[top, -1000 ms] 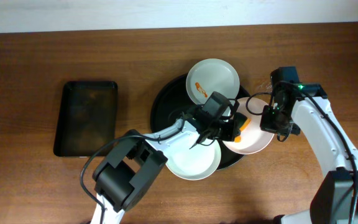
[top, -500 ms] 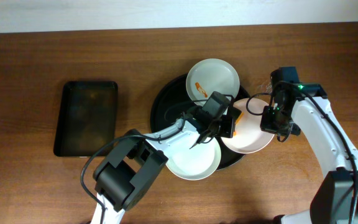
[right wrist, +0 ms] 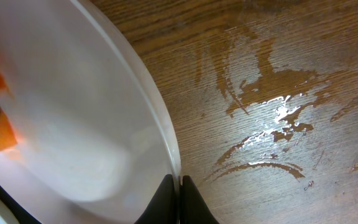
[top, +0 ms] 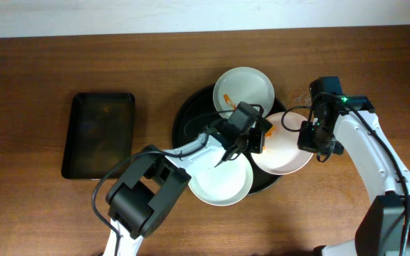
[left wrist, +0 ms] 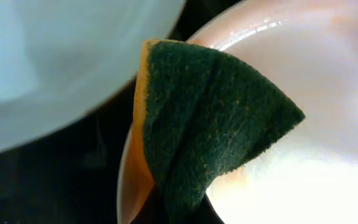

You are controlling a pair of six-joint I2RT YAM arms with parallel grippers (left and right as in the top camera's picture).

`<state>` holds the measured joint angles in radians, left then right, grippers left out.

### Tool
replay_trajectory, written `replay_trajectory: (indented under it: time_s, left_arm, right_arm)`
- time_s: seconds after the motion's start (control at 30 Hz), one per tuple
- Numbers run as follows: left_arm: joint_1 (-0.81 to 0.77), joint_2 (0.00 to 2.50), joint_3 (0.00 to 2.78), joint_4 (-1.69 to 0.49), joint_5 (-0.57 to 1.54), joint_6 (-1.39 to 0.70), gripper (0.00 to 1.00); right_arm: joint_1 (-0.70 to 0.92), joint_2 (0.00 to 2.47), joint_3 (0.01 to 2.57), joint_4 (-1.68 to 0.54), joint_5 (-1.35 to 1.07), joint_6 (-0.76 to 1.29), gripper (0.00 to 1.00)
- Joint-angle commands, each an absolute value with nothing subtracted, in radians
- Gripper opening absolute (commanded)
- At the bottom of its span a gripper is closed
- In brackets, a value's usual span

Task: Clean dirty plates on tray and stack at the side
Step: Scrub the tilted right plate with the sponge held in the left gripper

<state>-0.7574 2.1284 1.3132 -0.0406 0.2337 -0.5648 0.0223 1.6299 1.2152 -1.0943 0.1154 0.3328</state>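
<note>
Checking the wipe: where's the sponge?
Overhead, right of tray centre: sponge in the left gripper, at the left rim of the plate the right gripper pinches.

From overhead, the left gripper [top: 251,135] covers its own fingertips, nearly all of the sponge [left wrist: 204,118] and the left edge of the right-hand plate [top: 287,153]. The tray [top: 191,121] is mostly hidden under the plates and the left arm [top: 191,151]. In the left wrist view the bottom edge cuts the sponge's lower end, only the tips of the fingers holding it show, and the pale plate [left wrist: 55,56] at upper left is blurred. In the right wrist view only the tips of the right gripper [right wrist: 179,199] show at the bottom edge, and the right-hand plate runs out at the left side
</note>
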Motion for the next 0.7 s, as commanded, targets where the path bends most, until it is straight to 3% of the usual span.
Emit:
replay_trajectory:
  time_s: [0.0, 0.67]
  left_arm:
    - [-0.748, 2.149, 1.347, -0.041, 0.213, -0.544, 0.0]
    - [-0.813, 2.147, 1.54, -0.291, 0.257, -0.491, 0.0]
  right_arm:
    - [0.028, 1.615, 1.213, -1.097, 0.112, 0.33, 0.04]
    - [0.028, 1.615, 1.213, -1.097, 0.117, 0.33, 0.04]
